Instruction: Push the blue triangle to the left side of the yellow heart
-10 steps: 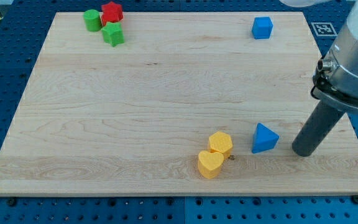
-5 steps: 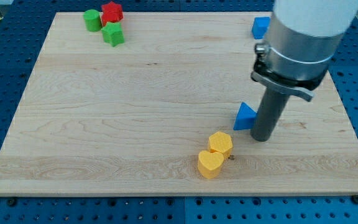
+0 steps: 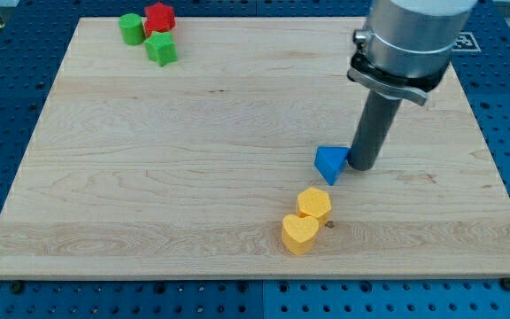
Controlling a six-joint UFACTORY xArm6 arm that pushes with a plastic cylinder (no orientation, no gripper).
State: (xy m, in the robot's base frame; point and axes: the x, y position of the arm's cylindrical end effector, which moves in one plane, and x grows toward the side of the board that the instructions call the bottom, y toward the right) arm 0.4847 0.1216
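Here, my tip (image 3: pixel 361 167), a bare gripperless rod touching the small blue triangle block's (image 3: pixel 330 164) right side, needed a steady leftward-and-down push past the yellow heart block (image 3: pixel 299 234).

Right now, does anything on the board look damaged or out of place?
Nothing stands out. My tip touches the blue triangle on its right; the yellow heart lies below, undamaged.

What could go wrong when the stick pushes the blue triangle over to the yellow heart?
My tip sits at the blue triangle's right edge, so an off-centre push might spin it or let it slip away. The yellow hexagon lies just below the triangle, touching the yellow heart; a push drifting down could knock both and shift the goal.
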